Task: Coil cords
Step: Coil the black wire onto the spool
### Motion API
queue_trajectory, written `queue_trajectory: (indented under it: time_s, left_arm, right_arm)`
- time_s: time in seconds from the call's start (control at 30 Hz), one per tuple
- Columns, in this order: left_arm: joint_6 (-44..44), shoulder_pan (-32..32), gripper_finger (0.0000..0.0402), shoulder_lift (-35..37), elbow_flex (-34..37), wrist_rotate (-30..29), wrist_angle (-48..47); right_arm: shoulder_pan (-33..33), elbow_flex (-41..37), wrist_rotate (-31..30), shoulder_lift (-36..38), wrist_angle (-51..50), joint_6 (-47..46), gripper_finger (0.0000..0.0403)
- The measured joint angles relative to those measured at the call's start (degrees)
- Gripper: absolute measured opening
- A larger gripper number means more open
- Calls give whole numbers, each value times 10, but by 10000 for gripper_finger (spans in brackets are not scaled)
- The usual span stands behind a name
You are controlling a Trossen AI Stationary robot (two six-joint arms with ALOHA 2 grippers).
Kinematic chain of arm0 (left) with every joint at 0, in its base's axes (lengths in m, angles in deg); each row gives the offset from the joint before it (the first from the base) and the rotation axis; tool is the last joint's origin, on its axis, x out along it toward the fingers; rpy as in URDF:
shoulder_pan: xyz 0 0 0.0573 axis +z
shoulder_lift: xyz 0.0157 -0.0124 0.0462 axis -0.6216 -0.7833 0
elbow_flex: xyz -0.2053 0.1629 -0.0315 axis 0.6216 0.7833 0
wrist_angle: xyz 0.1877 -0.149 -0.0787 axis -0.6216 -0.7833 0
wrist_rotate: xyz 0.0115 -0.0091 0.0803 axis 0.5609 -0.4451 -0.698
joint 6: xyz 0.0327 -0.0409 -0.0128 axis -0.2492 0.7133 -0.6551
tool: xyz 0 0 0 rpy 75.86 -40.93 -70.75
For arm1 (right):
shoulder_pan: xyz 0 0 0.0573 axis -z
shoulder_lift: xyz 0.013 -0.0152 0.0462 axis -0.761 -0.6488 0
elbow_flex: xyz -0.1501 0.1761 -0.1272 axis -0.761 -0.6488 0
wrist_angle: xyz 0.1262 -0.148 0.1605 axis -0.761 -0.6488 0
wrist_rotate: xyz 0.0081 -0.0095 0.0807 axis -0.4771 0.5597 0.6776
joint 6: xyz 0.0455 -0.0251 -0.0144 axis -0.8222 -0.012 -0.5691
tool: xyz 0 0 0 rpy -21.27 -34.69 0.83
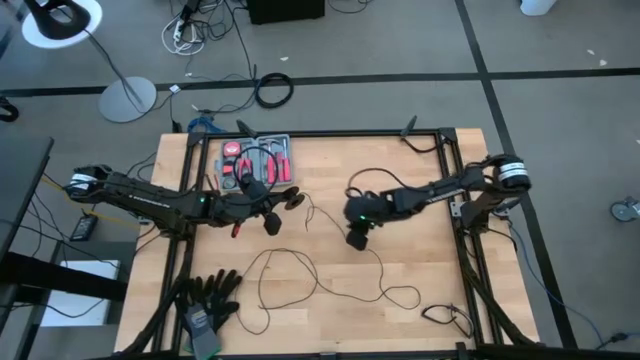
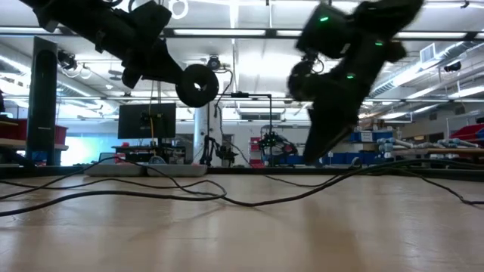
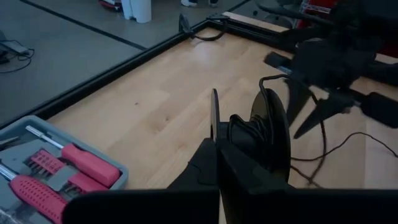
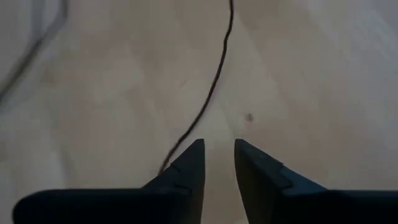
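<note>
The cord is a thin black wire lying in slack loops on the wooden table (image 1: 290, 272), (image 1: 400, 294). One end is wound on a small round black reel-like disc (image 3: 268, 134). My left gripper (image 1: 278, 198) is shut on that disc above the middle of the table. It also shows in the low view (image 2: 198, 85). My right gripper (image 1: 358, 236) points down just right of centre, close over the table. Its fingers stand a narrow gap apart and hold nothing (image 4: 219, 149). A run of the wire (image 4: 211, 93) passes beside them on the table. My left gripper holds the disc by the part nearest the wrist (image 3: 239, 140), coming roughly level from the table's left side. The dark fingers merge with the disc, so the kind of hold cannot be told. The disc is lifted clear of the table, and wire trails slack from it (image 3: 323, 140).
A grey tray of red-handled tools (image 1: 258, 158) stands at the far edge, left of centre. Black gloves (image 1: 210, 295) lie at the near left corner. A short black cable (image 1: 448, 318) lies at the near right. The table's black frame rails (image 1: 455, 160) run along its edges.
</note>
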Motion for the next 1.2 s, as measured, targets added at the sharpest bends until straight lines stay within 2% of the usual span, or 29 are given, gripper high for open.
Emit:
queue_trajectory:
  time_s: [0.13,0.23,0.33,0.43,0.63,0.83,0.93,1.2]
  left_arm:
    - [0,0,0,0,0,0,2]
    - [0,0,0,0,0,0,13]
    - [0,0,0,0,0,-1,27]
    - [-3,0,0,0,0,-1,42]
    - [-14,0,0,0,0,0,66]
    - [-11,-1,0,0,0,8,64]
    - [-5,-2,0,0,0,11,66]
    - [-2,-2,0,0,0,12,66]
  right_arm:
    - [-35,-115,-74,59,176,-28,76]
    - [-64,-208,-175,72,429,-15,70]
    - [-80,-266,-229,26,673,31,68]
    - [-78,-261,-235,-42,778,105,68]
    - [-60,-152,-233,-158,786,246,68]
    - [-48,-71,-236,-179,786,366,68]
    - [-45,-48,-235,-179,765,395,68]
    - [-50,-13,-227,-180,633,398,68]
